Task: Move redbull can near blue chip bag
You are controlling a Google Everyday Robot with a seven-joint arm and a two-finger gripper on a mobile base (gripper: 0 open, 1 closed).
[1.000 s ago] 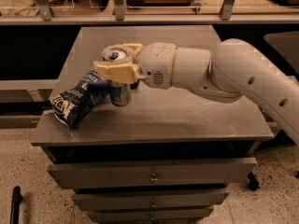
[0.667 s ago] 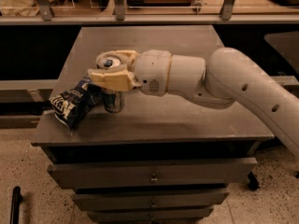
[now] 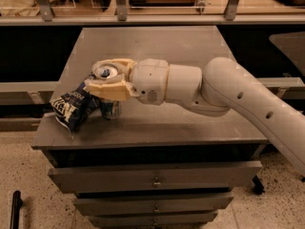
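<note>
The redbull can point(image 3: 109, 109) is held upright just above the grey cabinet top point(image 3: 181, 123), its silver top showing between my fingers. My gripper point(image 3: 107, 78) is shut on the redbull can, with one cream finger behind it and one in front. The blue chip bag point(image 3: 72, 106) lies wrinkled at the cabinet's left front corner, right beside the can and touching or nearly touching it. My white arm reaches in from the right.
The cabinet has several drawers point(image 3: 155, 175) below its top. A rail with metal posts point(image 3: 119, 4) runs along the back. A dark pole point(image 3: 15, 209) stands on the speckled floor at lower left.
My gripper has carried the can a little to the left, closer to the chip bag, and the arm has followed.
</note>
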